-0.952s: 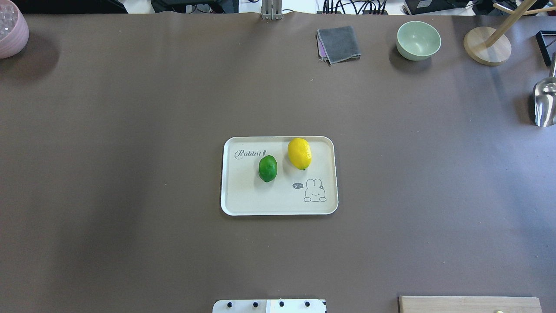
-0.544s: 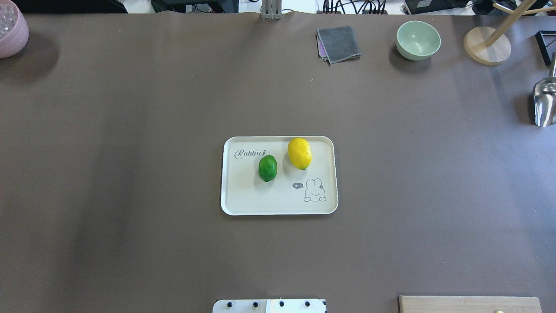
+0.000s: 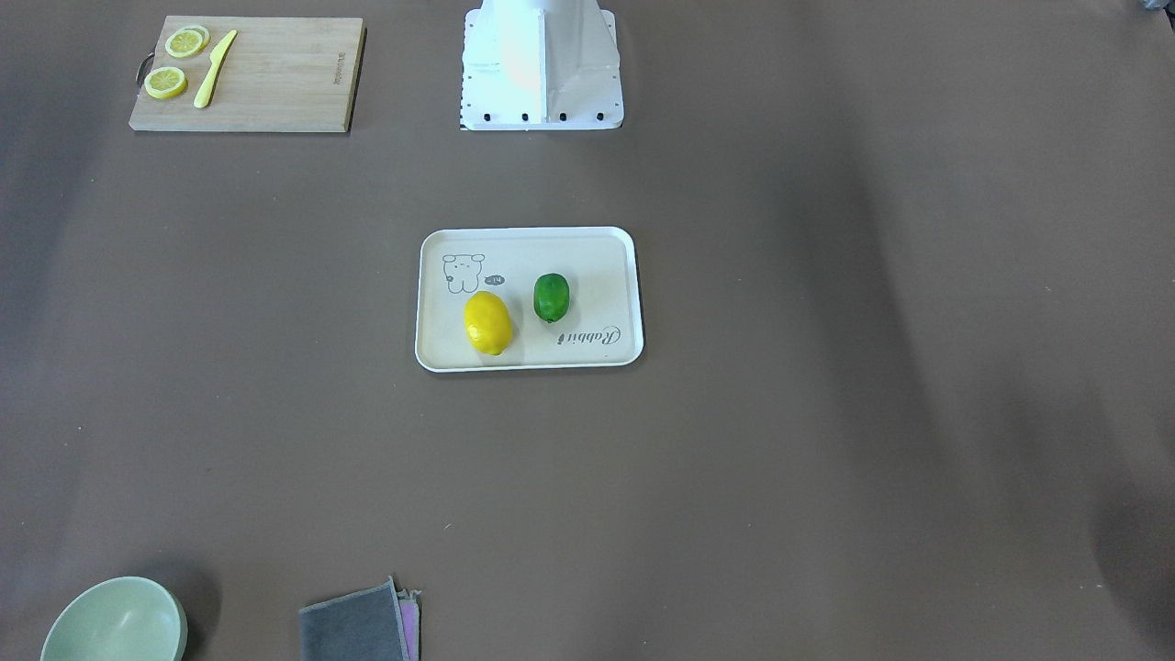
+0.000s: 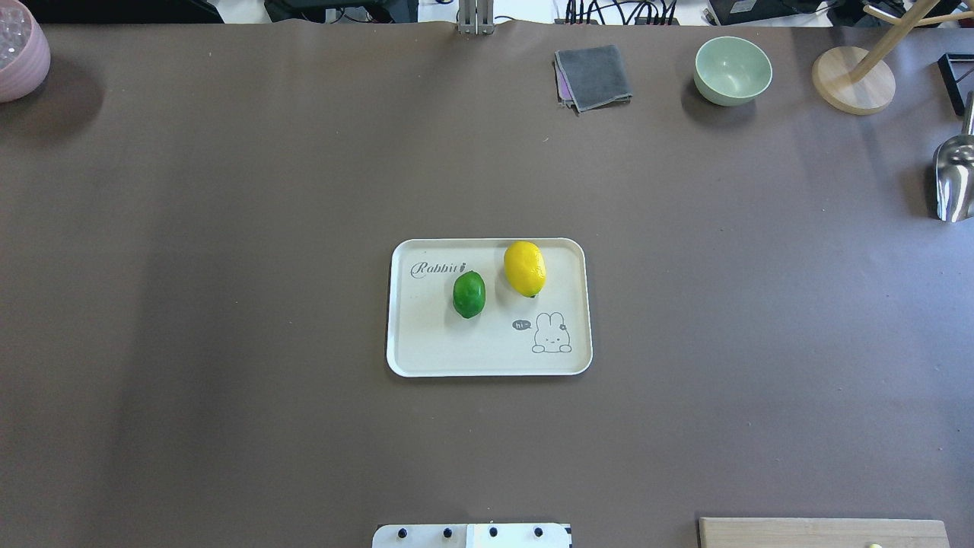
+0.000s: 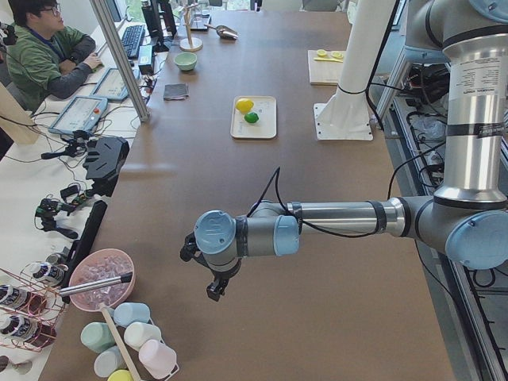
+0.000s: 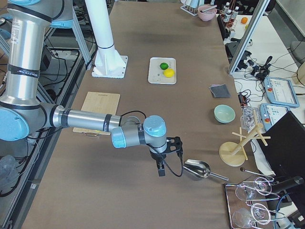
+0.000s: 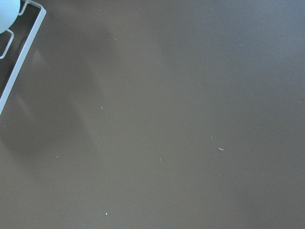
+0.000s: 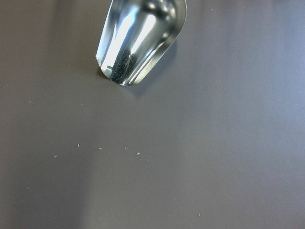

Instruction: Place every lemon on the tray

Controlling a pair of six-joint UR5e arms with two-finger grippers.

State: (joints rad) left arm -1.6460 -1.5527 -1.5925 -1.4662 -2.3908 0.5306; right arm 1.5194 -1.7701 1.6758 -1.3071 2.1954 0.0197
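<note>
The cream tray (image 4: 456, 342) with the "Rabbit" script lies at the table's middle; it also shows in the front view (image 3: 587, 266). The yellow lemon (image 4: 524, 269) and the smaller green lemon (image 4: 469, 294) both lie on it, side by side. They also show in the front view, yellow (image 3: 487, 322) and green (image 3: 551, 296). My left gripper (image 5: 213, 290) hangs over bare table far from the tray, near the table's left end. My right gripper (image 6: 162, 169) hangs near the right end, beside a metal scoop (image 6: 196, 170). I cannot tell whether either is open or shut.
A wooden cutting board (image 3: 275, 73) with lemon slices and a yellow knife lies near the robot base (image 3: 542, 64). A green bowl (image 4: 732, 70), grey cloth (image 4: 593, 76), wooden stand (image 4: 852, 80) and pink bowl (image 4: 19, 53) line the far edge.
</note>
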